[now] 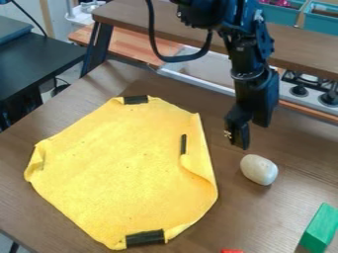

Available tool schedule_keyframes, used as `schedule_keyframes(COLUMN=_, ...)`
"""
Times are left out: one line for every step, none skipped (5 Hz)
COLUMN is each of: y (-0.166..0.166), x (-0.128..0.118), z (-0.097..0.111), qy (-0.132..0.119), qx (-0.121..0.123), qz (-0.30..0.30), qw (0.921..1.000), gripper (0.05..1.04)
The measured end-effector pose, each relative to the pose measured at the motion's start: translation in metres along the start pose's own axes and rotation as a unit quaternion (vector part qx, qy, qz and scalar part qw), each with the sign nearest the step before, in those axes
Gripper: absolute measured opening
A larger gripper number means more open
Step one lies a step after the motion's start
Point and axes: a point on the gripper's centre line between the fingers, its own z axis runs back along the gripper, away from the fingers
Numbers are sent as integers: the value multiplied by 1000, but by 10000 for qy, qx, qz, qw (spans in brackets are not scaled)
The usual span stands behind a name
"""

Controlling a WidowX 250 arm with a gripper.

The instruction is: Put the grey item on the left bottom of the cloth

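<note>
The black gripper (243, 129) hangs over the table right of the cloth, just above and slightly left of a pale grey-white, rounded stone-like item (259, 169). A gap shows between the gripper's lower end and the item, which lies on the bare wood. The yellow cloth (122, 168) is spread over the left and middle of the table, with black strips at its top, right and bottom and folded edges at its left and right. Nothing lies on its lower left part.
A green block (320, 228) stands at the lower right, and part of a red thing (231, 251) shows at the bottom edge. Behind the brown table (198, 237) are a raised wooden shelf (294, 47), a stove (307, 91) and teal bins (284, 14).
</note>
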Motion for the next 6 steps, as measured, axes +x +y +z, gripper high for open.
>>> schedule_keyframes(y=-8, x=-4, z=-16, qy=4, qx=-233, qz=57, qw=9997, gripper=1001)
schedule_keyframes(y=-6, x=1, z=-29, qy=50, qx=-497, qz=-145, qw=9986, gripper=1001)
schedule_keyframes(y=0, x=9, z=-36, qy=98, qx=-645, qz=-302, qw=9974, gripper=1001)
schedule_keyframes(y=4, x=8, z=-44, qy=151, qx=-733, qz=-364, qw=9965, gripper=1001)
schedule_keyframes(y=8, x=15, z=-53, qy=173, qx=-862, qz=-516, qw=9948, gripper=1001)
schedule_keyframes(y=9, x=18, z=-59, qy=137, qx=-1042, qz=-579, qw=9928, gripper=1001)
